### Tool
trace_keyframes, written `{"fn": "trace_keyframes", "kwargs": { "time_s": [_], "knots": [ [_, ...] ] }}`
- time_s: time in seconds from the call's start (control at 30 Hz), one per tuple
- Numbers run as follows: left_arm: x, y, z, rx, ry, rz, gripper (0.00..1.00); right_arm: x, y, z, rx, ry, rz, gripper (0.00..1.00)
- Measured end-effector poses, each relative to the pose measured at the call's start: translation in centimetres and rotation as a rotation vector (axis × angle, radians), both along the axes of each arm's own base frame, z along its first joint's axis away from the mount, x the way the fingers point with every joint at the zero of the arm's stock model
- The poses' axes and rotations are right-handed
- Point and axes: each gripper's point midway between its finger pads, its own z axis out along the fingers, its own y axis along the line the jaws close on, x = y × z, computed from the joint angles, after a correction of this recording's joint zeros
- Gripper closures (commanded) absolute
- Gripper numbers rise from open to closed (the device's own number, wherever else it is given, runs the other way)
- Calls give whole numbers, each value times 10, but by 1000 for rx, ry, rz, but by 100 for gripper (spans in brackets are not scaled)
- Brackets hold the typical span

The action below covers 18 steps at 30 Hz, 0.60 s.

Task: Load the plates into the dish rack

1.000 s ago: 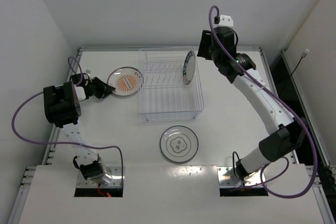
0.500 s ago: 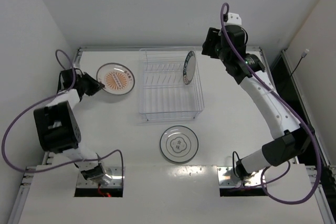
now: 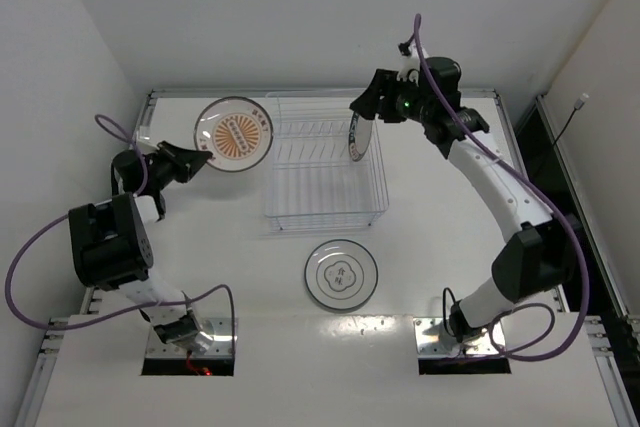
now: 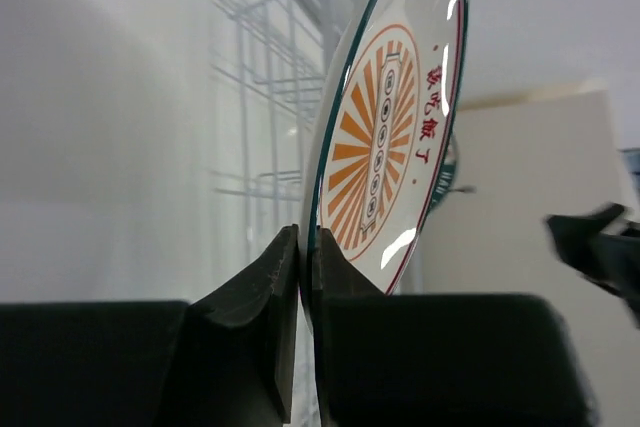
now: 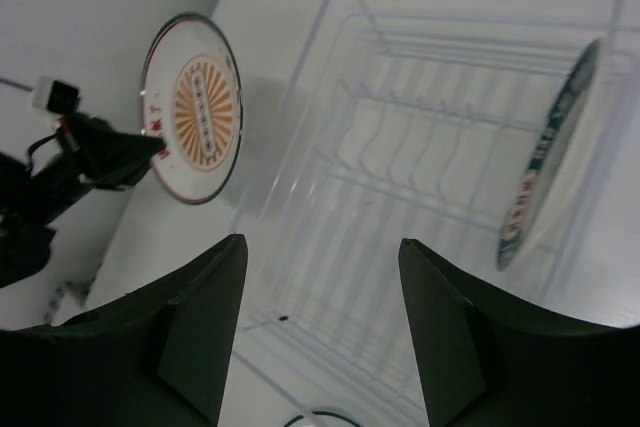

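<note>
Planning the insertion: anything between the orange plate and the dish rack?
Nothing visible. The left hand holds the orange plate just left of the dish rack; the blue-rimmed plate stands at its right side.

Near the desk's far left corner the left gripper (image 3: pixel 205 158) holds the round orange-sunburst plate (image 3: pixel 236 134) tilted beside the pale wire dish rack (image 3: pixel 322 190), and the white grey-ringed plate (image 3: pixel 341 274) lies by the near edge.
</note>
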Motion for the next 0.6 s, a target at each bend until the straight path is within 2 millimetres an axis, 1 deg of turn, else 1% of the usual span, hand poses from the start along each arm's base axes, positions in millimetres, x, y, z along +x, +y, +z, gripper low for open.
{"fn": "trace_keyframes", "kwargs": {
  "time_s": [0.07, 0.17, 0.23, 0.27, 0.37, 0.47, 0.53, 0.6],
  "knots": [
    [0, -8, 2, -98, -21, -40, 100, -4, 14, -19, 76, 46, 79, 39],
    [1, -15, 14, -260, -27, -84, 100, -9, 31, -42, 172, 107, 165, 38],
    [2, -18, 11, -368, 14, -102, 100, -9, 41, -54, 227, 142, 209, 38],
    [3, -18, 5, -427, 55, -107, 100, -10, 46, -59, 253, 156, 228, 38],
    [3, -20, -9, -528, 144, -99, 100, -11, 56, -63, 299, 167, 264, 38],
    [3, -27, -7, -565, 169, -118, 100, -16, 69, -55, 332, 144, 306, 37],
    [3, -41, -2, -566, 167, -159, 100, -20, 78, -49, 342, 127, 334, 37],
    [1, -60, 2, -554, 166, -220, 100, -26, 87, -47, 344, 126, 359, 37]
  ]
}}
